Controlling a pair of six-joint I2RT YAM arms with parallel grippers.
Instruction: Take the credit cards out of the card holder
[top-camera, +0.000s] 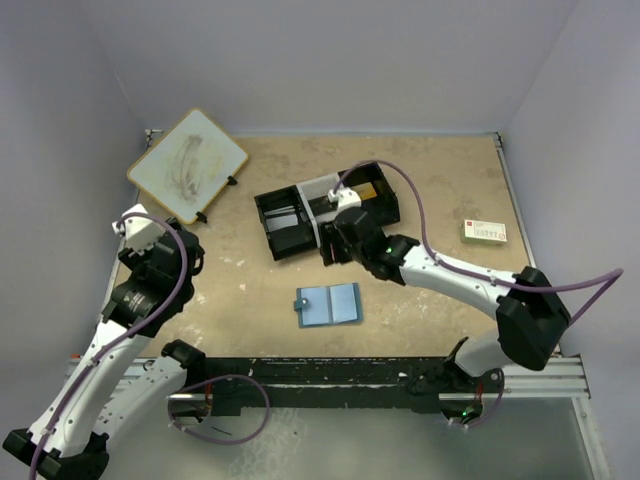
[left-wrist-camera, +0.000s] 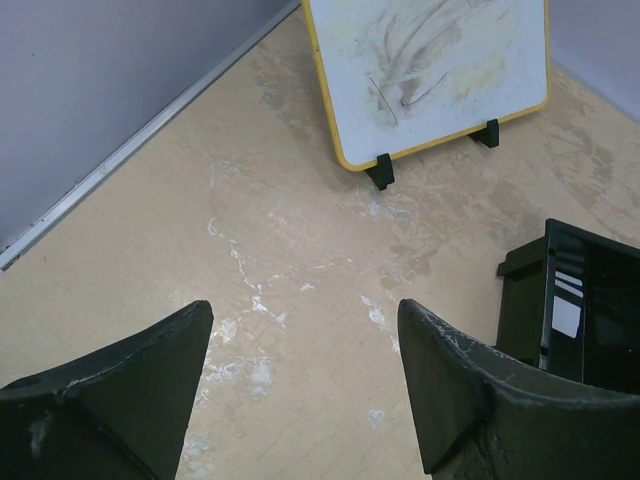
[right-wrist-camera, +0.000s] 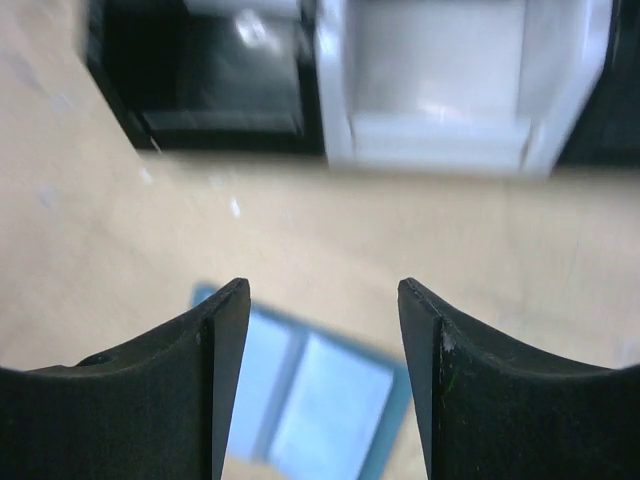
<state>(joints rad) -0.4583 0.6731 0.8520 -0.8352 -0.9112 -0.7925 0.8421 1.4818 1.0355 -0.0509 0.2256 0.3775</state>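
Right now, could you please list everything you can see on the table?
card holder: one, blue, lying open, near middle of the table
tray: one, black with a white middle compartment, just beyond the card holder
brownish item: one, in the tray's right compartment, too small to identify
printed card: one, white with green and red print, right side
whiteboard: one, white with a yellow frame, smudged, far left corner
table: one, beige
left gripper: one, black, open and empty, over bare table near the whiteboard
right gripper: one, black, open and empty, between tray and card holder
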